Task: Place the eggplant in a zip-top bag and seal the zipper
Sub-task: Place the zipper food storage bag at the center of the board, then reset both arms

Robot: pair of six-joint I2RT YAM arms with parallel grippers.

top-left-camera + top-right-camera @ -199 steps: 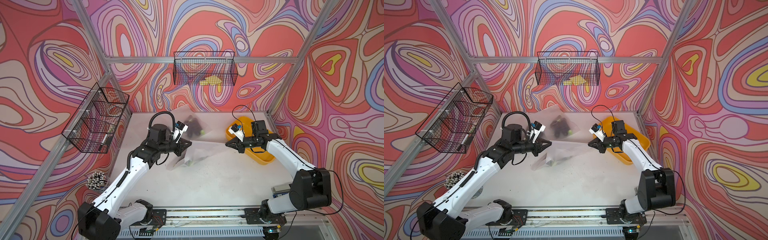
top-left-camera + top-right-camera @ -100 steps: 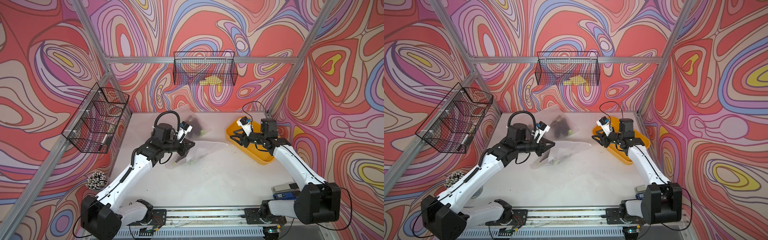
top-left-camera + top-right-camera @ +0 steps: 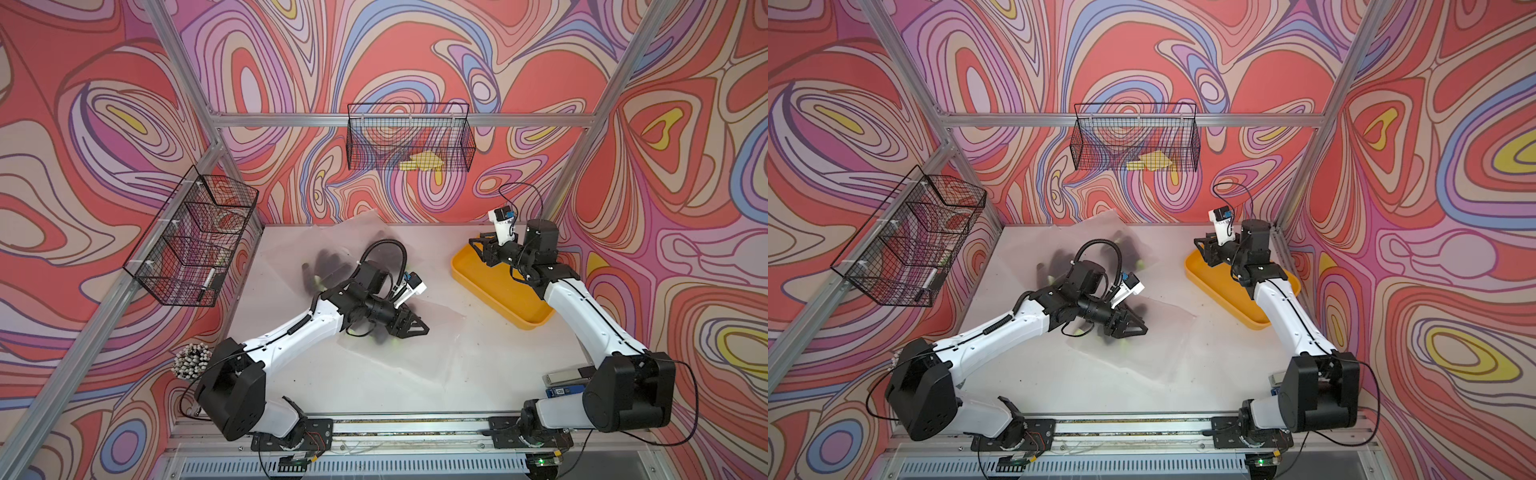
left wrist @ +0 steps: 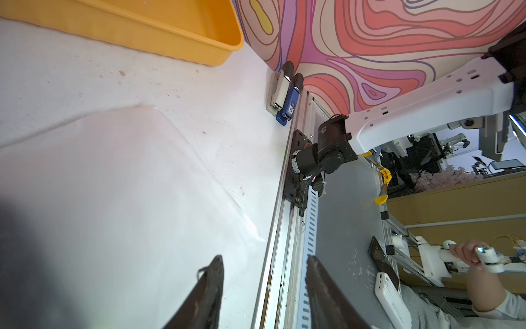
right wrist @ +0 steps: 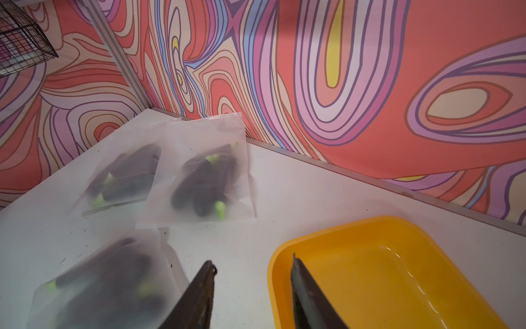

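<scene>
Jaws of the left gripper [image 3: 415,326], clamped a second ago, now stand apart just above the frosted zip-top bag [image 3: 428,359] holding dark, green-stemmed eggplants [image 5: 108,273]; right gripper [image 5: 252,259], also parted, has withdrawn over the yellow tray [image 3: 457,274].

White table [image 3: 332,386] bears frosted bags [image 5: 199,176], yellow tray [image 3: 482,282].

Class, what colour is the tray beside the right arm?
Orange-yellow tray, clearest in the right wrist view.
</scene>
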